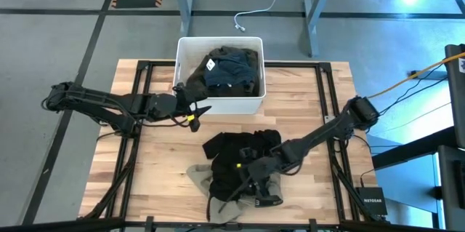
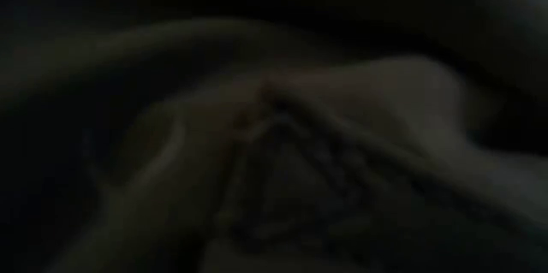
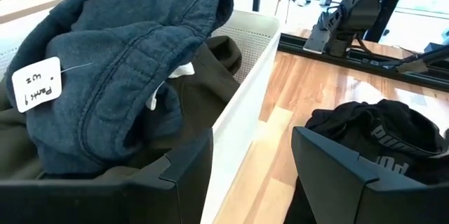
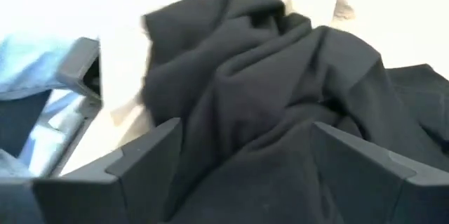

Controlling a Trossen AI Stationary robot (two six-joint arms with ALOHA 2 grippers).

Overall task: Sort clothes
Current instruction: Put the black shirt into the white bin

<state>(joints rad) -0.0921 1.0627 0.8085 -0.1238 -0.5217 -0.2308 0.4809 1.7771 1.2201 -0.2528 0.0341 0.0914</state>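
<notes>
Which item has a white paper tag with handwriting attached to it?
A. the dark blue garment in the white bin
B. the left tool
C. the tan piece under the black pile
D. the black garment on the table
A: in the left wrist view the tag hangs from the dark blue garment lying in the white bin.

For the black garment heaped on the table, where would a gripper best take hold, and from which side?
Take the black garment at the raised fold on top of the heap, coming straight down from above. It lies crumpled, with ridges standing up that two fingers could pinch, while its edges lie flat on the table. The right gripper is already over it, fingers open.
</notes>
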